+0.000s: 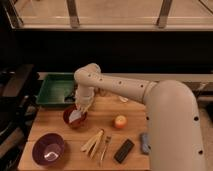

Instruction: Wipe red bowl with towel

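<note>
The red bowl (pixel 74 118) sits on the wooden table (pixel 127 132), left of centre. A pale towel (pixel 76 114) lies inside it. My gripper (pixel 81 106) hangs from the white arm just above the bowl's right side and reaches down onto the towel, which it seems to hold.
A green tray (pixel 55 90) stands at the back left. A purple bowl (pixel 48 149) is at the front left. An orange fruit (pixel 120 121), wooden utensils (pixel 93 141), a fork (pixel 104 148), a black bar (pixel 124 150) and a blue-grey cloth (pixel 145 143) lie to the right.
</note>
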Controlling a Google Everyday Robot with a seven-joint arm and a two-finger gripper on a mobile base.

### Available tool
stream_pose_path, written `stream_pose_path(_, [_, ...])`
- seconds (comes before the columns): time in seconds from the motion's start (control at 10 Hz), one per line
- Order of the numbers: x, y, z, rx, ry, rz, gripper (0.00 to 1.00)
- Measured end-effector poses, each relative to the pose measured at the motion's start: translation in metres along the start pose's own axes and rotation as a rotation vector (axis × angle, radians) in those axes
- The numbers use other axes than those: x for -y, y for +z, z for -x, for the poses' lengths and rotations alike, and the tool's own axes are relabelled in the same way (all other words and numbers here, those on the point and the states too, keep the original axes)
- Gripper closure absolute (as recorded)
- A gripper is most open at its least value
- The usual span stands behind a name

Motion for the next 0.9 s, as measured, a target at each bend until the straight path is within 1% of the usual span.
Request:
stream_pose_path(0.1, [0.015, 0.004, 0.006, 0.005, -0.025, 0.000, 1.00])
stream_pose_path(0.2, [0.023, 0.008, 0.012, 0.011, -0.039, 0.000, 1.00])
stream_pose_path(0.3, [0.030, 0.014, 0.022, 0.027, -0.056, -0.002, 1.00])
stream_pose_path(0.4, [0.028, 0.017, 0.030, 0.036, -0.056, -0.001, 1.00])
stream_pose_path(0.5, [0.021, 0.021, 0.037, 0.047, -0.040, -0.001, 1.00])
stream_pose_path(0.6, [0.014, 0.022, 0.038, 0.050, -0.022, 0.001, 1.00])
stream_pose_path(0.7, [0.001, 0.023, 0.037, 0.053, 0.002, 0.006, 1.00])
stream_pose_path(0.8, [-0.024, 0.014, 0.022, 0.035, 0.047, 0.015, 1.00])
stream_pose_path(0.9, [-0.027, 0.008, 0.014, 0.018, 0.057, 0.019, 1.00])
